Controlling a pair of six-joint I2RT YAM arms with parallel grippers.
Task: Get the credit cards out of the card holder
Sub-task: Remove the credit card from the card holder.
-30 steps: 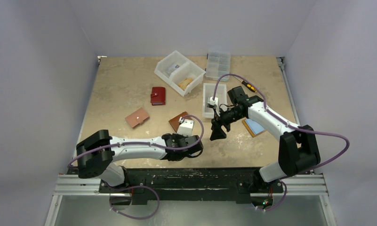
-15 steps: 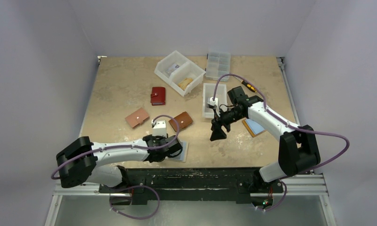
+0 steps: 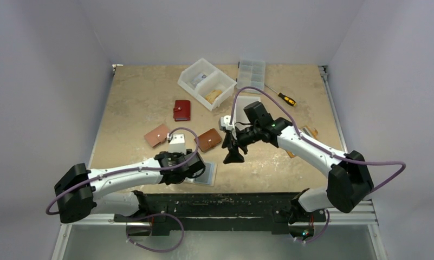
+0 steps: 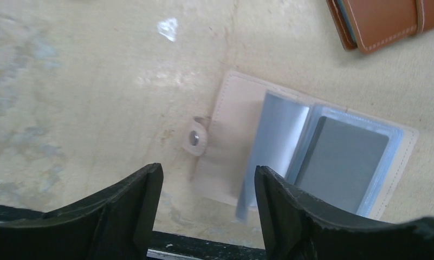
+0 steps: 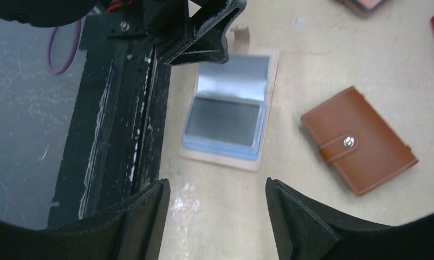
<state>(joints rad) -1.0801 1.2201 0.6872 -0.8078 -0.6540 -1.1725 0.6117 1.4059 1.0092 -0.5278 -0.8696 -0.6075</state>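
Note:
The card holder (image 3: pixel 208 175) is a cream snap-tab wallet lying open flat by the table's near edge. In its clear sleeves I see a grey credit card (image 4: pixel 342 162), also in the right wrist view (image 5: pixel 223 120); one sleeve page (image 4: pixel 274 146) stands half lifted. My left gripper (image 3: pixel 196 169) hovers over the holder's tab side, open (image 4: pixel 206 176), gripping nothing. My right gripper (image 3: pixel 233 155) hangs just to the right of the holder, open and empty (image 5: pixel 217 189), with the holder (image 5: pixel 228 122) ahead of its fingers.
A brown card holder (image 3: pixel 209 139), snapped closed, lies just behind the open one. Pink (image 3: pixel 158 135) and red (image 3: pixel 182 110) holders sit further left. White bins (image 3: pixel 206 83), a clear organizer (image 3: pixel 251 74) and a screwdriver (image 3: pixel 283 98) stand at the back. The black rail (image 5: pixel 117 135) borders the near edge.
My left gripper moved leftward over the cream holder along the near edge and opened its jaws. My right arm swung left toward the holder.

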